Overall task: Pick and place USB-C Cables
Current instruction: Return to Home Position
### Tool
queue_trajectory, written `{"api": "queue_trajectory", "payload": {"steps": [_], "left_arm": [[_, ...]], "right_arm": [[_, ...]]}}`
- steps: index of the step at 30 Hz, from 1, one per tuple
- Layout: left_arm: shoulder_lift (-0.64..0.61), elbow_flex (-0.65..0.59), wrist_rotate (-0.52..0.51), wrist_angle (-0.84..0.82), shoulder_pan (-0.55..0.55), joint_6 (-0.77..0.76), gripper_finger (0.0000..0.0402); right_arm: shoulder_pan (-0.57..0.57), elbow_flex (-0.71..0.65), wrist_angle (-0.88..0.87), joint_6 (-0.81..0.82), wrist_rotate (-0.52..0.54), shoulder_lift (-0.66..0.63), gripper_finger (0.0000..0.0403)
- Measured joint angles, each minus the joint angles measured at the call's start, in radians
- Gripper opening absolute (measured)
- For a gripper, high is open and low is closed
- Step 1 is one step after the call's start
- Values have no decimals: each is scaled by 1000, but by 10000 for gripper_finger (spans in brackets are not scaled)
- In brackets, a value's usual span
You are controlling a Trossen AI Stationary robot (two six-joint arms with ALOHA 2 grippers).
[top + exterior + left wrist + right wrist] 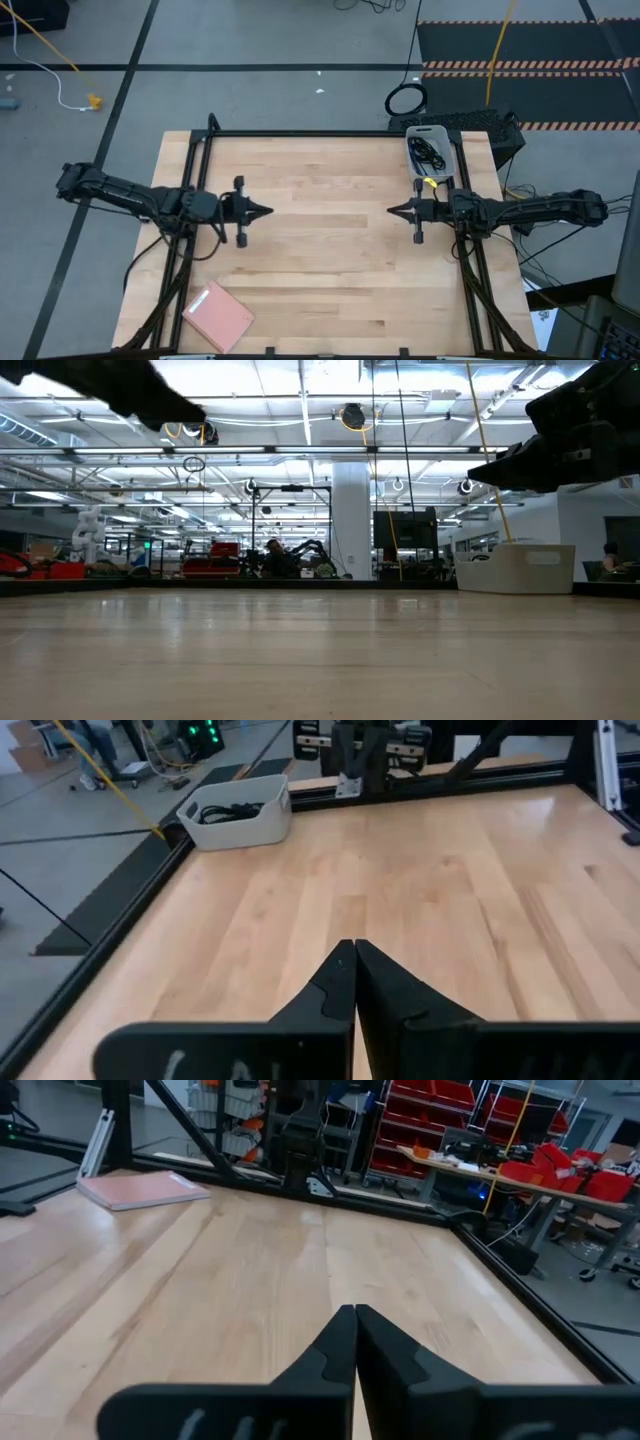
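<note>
The USB-C cables (429,152) lie as dark cords inside a white bin (446,160) at the table's far right; the left wrist view shows the black cords (228,813) in it. My left gripper (268,211) hovers shut above the table's left middle, holding nothing. My right gripper (392,211) hovers shut above the right middle, just on the near side of the bin, also holding nothing. The two point at each other across the bare wood.
A pink flat pad (219,317) lies near the table's near left corner. A black ring of thick cable (406,100) lies on the floor beyond the far edge. Black frame rails (300,132) run along the table's edges. Bare wood lies between the grippers.
</note>
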Motion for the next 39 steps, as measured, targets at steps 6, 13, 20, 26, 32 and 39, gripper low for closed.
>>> {"api": "queue_trajectory", "payload": {"steps": [6, 13, 20, 26, 32, 39], "left_arm": [[-136, -152, -1, 84, -24, 13, 4], [-263, -311, 73, 226, -24, 68, 6], [-371, -396, 129, 311, -23, 134, 9], [-448, -452, 132, 348, -20, 148, 4], [-506, -467, 132, 348, -14, 176, 10], [-554, -467, 153, 284, 39, 147, 6]], "right_arm": [[0, -1, 0, 5, 0, 0, 0], [0, -2, 0, 3, 0, 0, 0], [0, -2, 0, -1, 1, 0, 0], [0, -2, 0, -2, 1, 0, 0], [0, -2, 0, 0, 2, -5, 0], [0, -2, -9, 1, 3, -55, 0]]}}
